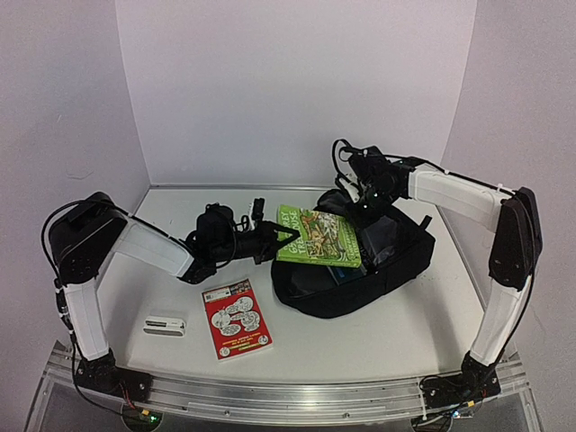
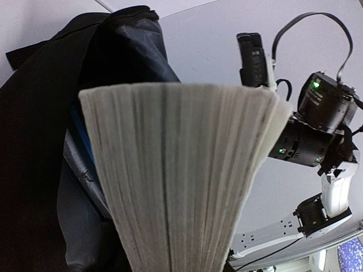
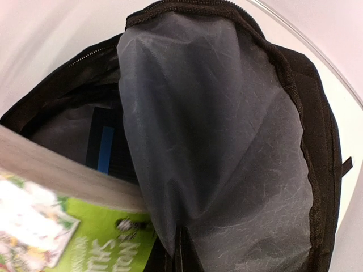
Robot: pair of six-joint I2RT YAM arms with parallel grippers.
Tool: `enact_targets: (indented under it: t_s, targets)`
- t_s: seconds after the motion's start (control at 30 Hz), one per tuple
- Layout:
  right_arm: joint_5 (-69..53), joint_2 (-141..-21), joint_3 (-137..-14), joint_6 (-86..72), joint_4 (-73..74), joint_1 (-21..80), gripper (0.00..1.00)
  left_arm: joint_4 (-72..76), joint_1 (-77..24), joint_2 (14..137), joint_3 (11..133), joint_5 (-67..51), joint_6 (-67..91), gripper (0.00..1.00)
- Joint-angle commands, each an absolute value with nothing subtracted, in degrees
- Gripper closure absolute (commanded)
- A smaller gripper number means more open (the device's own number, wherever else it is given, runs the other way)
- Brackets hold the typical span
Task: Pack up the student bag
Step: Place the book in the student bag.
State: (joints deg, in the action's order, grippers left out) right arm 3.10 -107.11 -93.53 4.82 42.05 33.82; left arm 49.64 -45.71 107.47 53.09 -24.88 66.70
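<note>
The student bag [image 1: 387, 270] is lying on the right half of the surface [image 1: 378, 346], with its mouth turned toward the left arm. The right end effector [image 1: 367, 205] is pinched together on the bag's upper flap and is lifting the grey lining [image 3: 227, 141] so the mouth is gaping. The left end effector [image 1: 275, 241] is clamping the green book [image 1: 319, 236] by its near edge. The book is hanging cover-up over the bag's rim, partly across the opening.

Several things are threatening the insertion. The book is broad and gripped at one edge only, so it is likely to be sagging or twisting in the grip as it is being pushed. Its leading corner may be heading for the zip rim or the loose lining rather than the cavity. A push against either could be shoving the soft bag along the surface, or dragging the fabric out of the right pinch and collapsing the mouth. A dark, blue-striped item [image 3: 105, 148] is lying inside and may be blocking the way. The two end effectors are also working near each other, so a collision is possible.
</note>
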Motion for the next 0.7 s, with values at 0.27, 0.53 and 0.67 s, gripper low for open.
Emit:
enact_targets:
  t_s: [0.27,0.53,0.67]
  targets:
    - [-0.3,-101.7,-96.6,4.3,39.5,34.8,1.0,63.9,-47.1,119.6,61.6,-26.2,74.6,1.0]
    - [-2.9,-101.3,-95.4,3.7,39.5,34.8,1.0,61.6,-47.8,119.3,66.0,-25.0,73.5,1.0]
    - [-3.5,-101.0,-95.5,3.6,39.5,34.8,1.0,61.0,-48.0,119.1,68.4,-23.3,73.4,1.0]
